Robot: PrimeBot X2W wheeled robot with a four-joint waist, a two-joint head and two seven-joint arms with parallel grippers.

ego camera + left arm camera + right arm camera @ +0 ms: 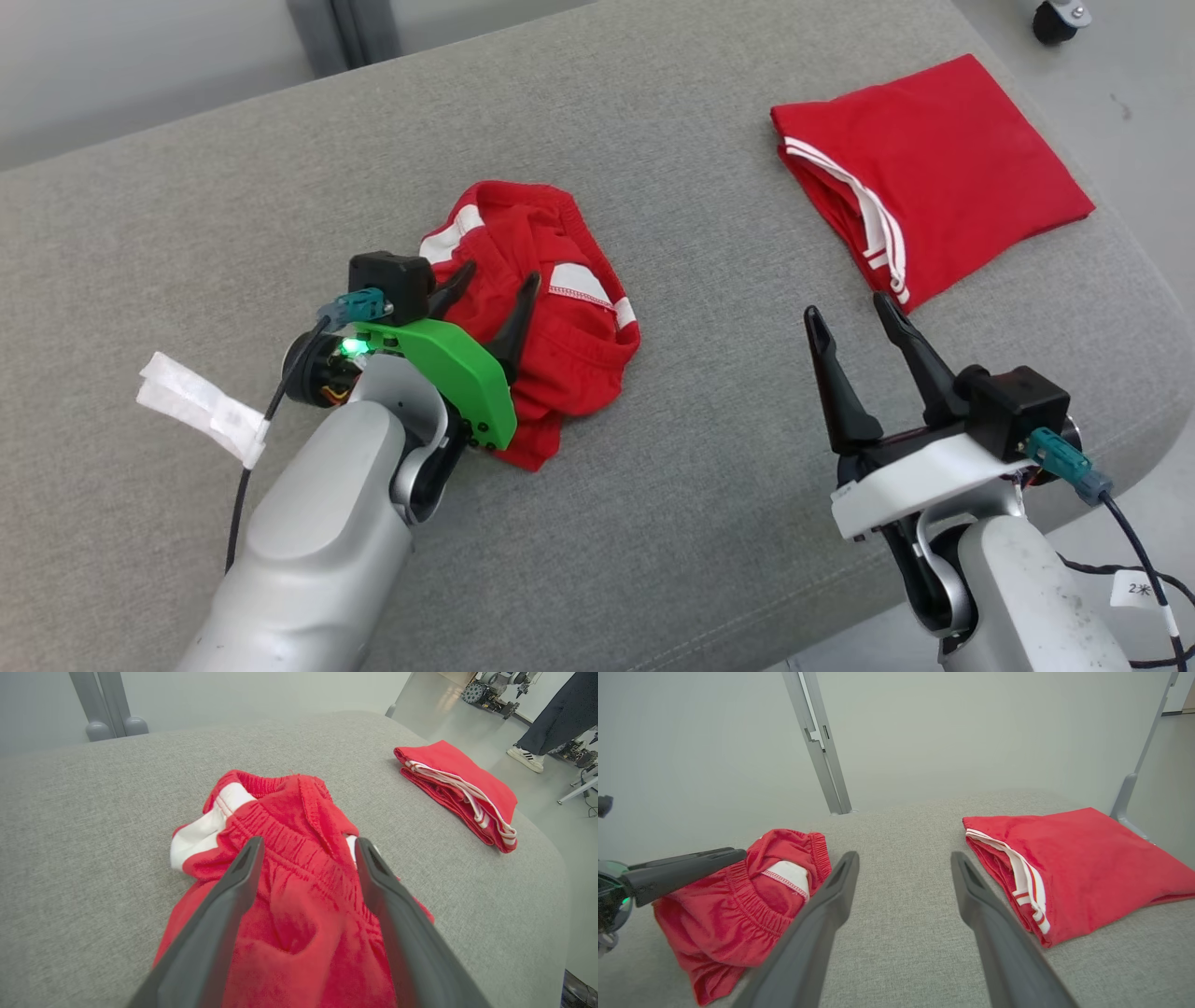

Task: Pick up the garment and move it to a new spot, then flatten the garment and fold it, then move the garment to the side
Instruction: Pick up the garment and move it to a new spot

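A crumpled red garment (569, 327) with white trim and an elastic waistband lies bunched in the middle of the grey padded surface (672, 523). My left gripper (498, 276) is open right over it, fingers spread, with the waistband folds (299, 812) lying loose between and beneath them. In the left wrist view the left gripper (309, 842) has nothing pinched. My right gripper (847, 308) is open over bare fabric surface to the right, nothing between its fingers (831, 896). The right wrist view has the garment (738, 905) at its left, with one left finger (686, 870) across it.
A second red garment (934, 168), neatly folded, lies at the far right near the surface's rounded edge (460, 781) (1087, 868). A white tape tag (201, 406) hangs on the left arm's cable. A person's leg and shoe (528, 758) stand beyond the right edge.
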